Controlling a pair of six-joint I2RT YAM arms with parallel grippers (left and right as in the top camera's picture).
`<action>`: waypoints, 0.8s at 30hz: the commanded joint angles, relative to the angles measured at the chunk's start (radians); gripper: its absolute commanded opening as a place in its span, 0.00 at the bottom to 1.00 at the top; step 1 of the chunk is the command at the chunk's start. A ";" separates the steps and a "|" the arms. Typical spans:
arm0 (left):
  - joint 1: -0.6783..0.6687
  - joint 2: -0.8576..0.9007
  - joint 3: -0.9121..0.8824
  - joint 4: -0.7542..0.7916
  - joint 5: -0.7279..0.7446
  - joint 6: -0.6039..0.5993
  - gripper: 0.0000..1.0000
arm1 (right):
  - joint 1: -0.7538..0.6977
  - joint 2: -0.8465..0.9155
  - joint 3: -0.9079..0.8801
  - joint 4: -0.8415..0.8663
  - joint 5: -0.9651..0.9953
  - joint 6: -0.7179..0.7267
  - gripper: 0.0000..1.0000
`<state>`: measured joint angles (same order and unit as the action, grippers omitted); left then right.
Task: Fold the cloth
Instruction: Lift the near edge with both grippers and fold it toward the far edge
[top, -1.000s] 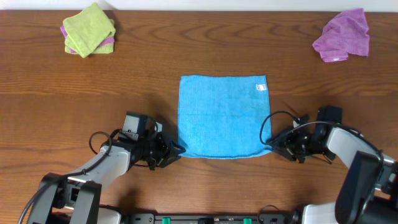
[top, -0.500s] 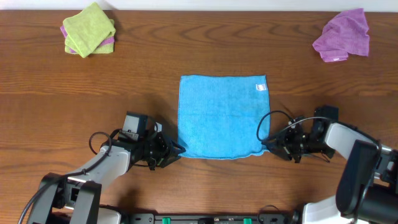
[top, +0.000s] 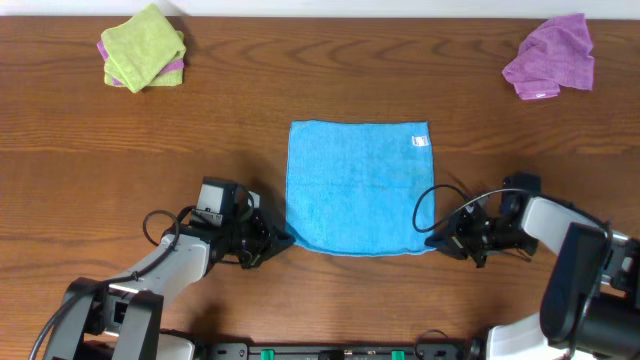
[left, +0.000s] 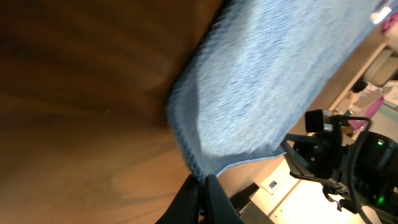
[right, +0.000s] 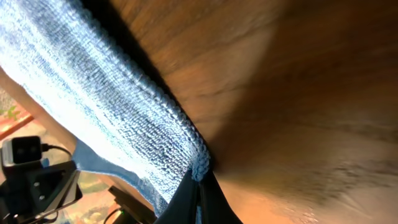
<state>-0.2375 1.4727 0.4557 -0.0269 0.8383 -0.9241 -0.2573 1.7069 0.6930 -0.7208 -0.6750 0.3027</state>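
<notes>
The cloth (top: 358, 185) is a sky-blue square lying flat in the middle of the table, with a small white label at its far right corner. My left gripper (top: 288, 240) is shut on the cloth's near left corner, and the pinched blue edge (left: 198, 169) shows just above the fingertips (left: 203, 182). At the near right corner my right gripper (top: 432, 238) is shut on the cloth too. The knitted corner (right: 200, 163) is caught between its black fingers (right: 200, 186). Both corners rest low on the wood.
A folded lime-green cloth on a purple one (top: 143, 47) lies at the far left. A crumpled purple cloth (top: 551, 57) lies at the far right. Bare wooden tabletop (top: 200, 130) surrounds the blue cloth.
Both grippers have closed onto the cloth's near corners. The right gripper moved slightly toward the near side of the table.
</notes>
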 joint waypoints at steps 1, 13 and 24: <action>0.003 0.011 0.008 0.014 0.002 -0.005 0.06 | 0.007 0.021 0.048 -0.034 0.070 -0.024 0.01; 0.003 0.011 0.153 0.037 -0.104 0.037 0.06 | 0.026 0.021 0.322 -0.172 0.034 -0.090 0.01; 0.018 0.222 0.352 0.039 -0.183 0.193 0.06 | 0.129 0.022 0.325 0.158 0.062 0.043 0.01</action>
<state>-0.2333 1.6424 0.7452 0.0082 0.6792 -0.8074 -0.1402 1.7233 1.0035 -0.5873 -0.6243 0.3000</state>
